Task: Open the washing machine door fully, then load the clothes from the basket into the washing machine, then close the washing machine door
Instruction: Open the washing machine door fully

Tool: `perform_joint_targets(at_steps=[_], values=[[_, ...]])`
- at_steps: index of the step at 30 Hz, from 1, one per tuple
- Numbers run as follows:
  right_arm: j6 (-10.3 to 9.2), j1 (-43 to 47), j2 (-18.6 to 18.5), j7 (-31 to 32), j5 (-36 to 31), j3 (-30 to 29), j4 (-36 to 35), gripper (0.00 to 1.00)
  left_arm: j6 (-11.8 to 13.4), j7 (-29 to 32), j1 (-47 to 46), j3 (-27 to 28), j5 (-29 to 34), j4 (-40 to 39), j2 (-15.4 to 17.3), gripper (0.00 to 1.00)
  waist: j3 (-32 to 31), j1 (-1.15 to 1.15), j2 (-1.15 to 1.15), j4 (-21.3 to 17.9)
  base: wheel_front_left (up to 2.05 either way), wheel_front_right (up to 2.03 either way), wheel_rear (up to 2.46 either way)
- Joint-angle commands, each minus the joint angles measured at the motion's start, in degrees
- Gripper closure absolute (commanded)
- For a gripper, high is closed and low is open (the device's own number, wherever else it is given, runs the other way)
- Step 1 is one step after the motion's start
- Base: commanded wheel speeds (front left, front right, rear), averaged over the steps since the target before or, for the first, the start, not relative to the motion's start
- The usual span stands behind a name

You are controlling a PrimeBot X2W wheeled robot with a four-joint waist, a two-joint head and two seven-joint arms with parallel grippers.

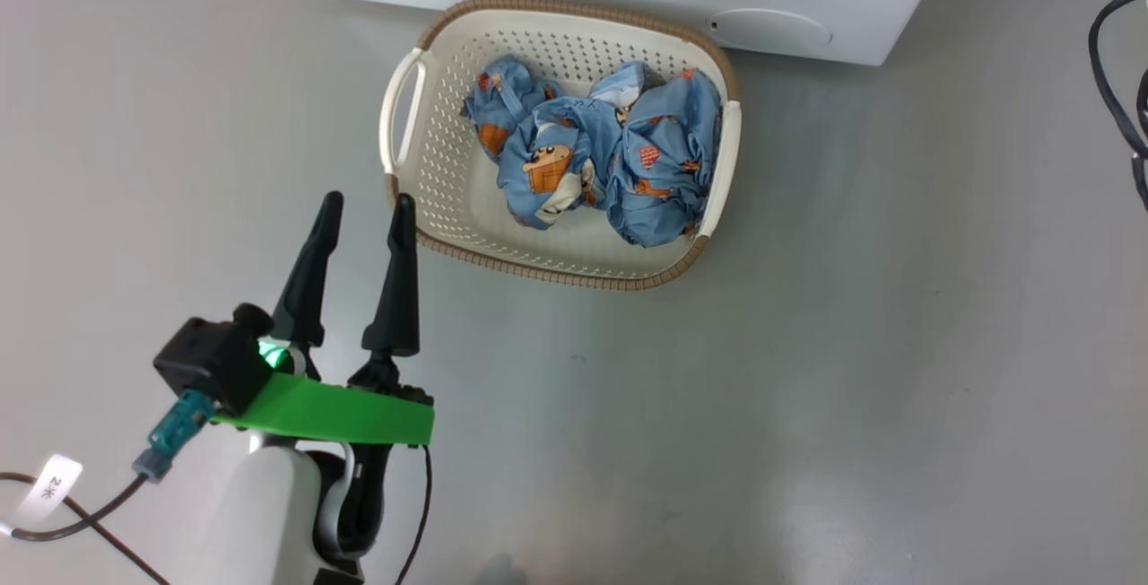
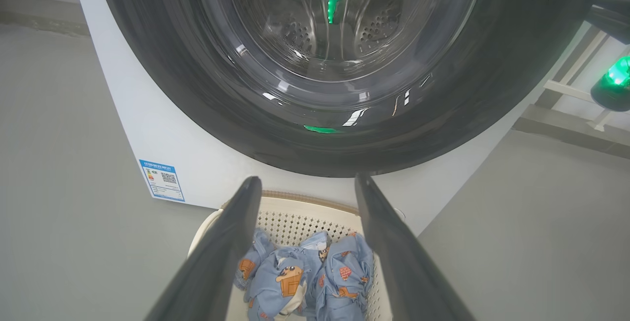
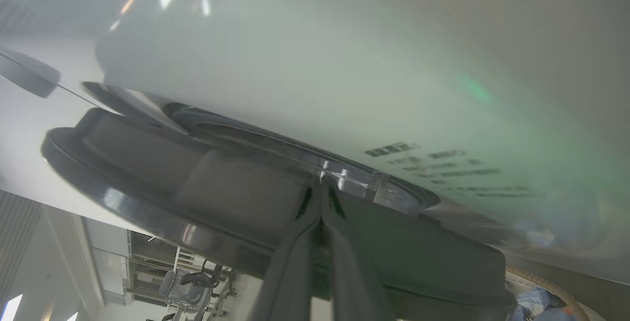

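Note:
The cream basket point(image 1: 448, 118) stands on the grey floor against the white washing machine point(image 1: 807, 20), with the crumpled light blue clothes point(image 1: 610, 154) in it. My left gripper point(image 1: 368, 201) hovers open and empty just left of the basket's near corner. In the left wrist view its fingers point(image 2: 231, 242) frame the clothes point(image 2: 305, 281), and the glossy black washing machine door point(image 2: 197, 89) stands a little open. My right gripper point(image 3: 322, 185) is shut, its tips pressed at the door's rim point(image 3: 197, 183) by a clear plastic part.
A blue label sticker point(image 2: 162, 179) marks the machine's lower corner. Black cables point(image 1: 1112, 91) hang at the right edge, and a tagged cable point(image 1: 49, 486) trails by my left arm. A green light point(image 2: 615, 77) on the other arm glows right of the door. Open floor lies either side of the basket.

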Motion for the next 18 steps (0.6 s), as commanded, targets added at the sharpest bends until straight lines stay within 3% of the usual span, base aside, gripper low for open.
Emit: perform_joint_targets(at_steps=[1,18], values=[[0.26,-0.7,1.2,0.3,-1.3,0.2,-1.2,1.0,0.0,-0.4,-0.3,1.6,-0.6,-1.6,1.3,0.0,0.2,0.0,0.0,0.2,0.0,0.0,0.0],[0.26,2.1,2.4,2.4,-1.4,3.1,-2.1,1.0,0.0,-0.4,0.0,1.7,-0.3,-0.5,0.8,0.0,-2.0,0.0,0.0,0.4,0.0,0.0,0.0]])
